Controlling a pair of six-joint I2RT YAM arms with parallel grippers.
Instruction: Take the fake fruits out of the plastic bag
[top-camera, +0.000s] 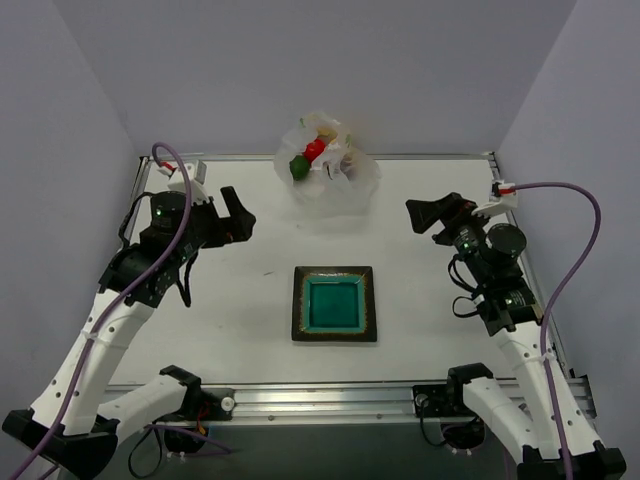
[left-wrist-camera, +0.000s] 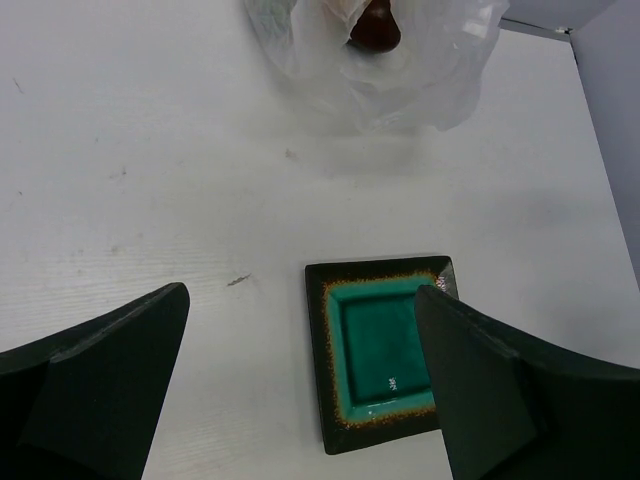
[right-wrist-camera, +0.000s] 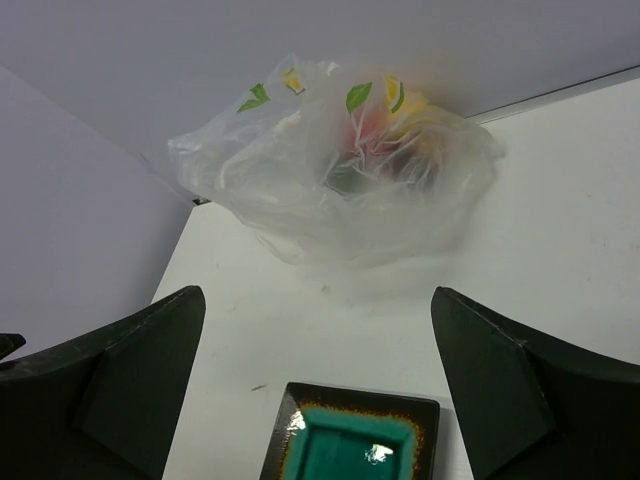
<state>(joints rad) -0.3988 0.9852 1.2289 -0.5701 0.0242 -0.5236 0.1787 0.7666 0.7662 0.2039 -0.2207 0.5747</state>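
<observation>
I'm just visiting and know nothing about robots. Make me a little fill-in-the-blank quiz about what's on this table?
1. The fake fruits lie ____ the plastic bag.
2. The teal plate has a ____ shape.
3. The left fingers and right fingers are both ____, holding nothing.
4. Next to the red fruit, the top view shows a ____ one.

Missing words: inside; square; open; green.

White table (top-camera: 240, 340): plastic bag (top-camera: 330, 175), teal plate (top-camera: 300, 305)

Thin translucent crinkled plastic bag (right-wrist-camera: 330, 190), glossy glazed teal plate (top-camera: 335, 303), matt white table (top-camera: 240, 300), matt dark fingers (left-wrist-camera: 100, 370)
</observation>
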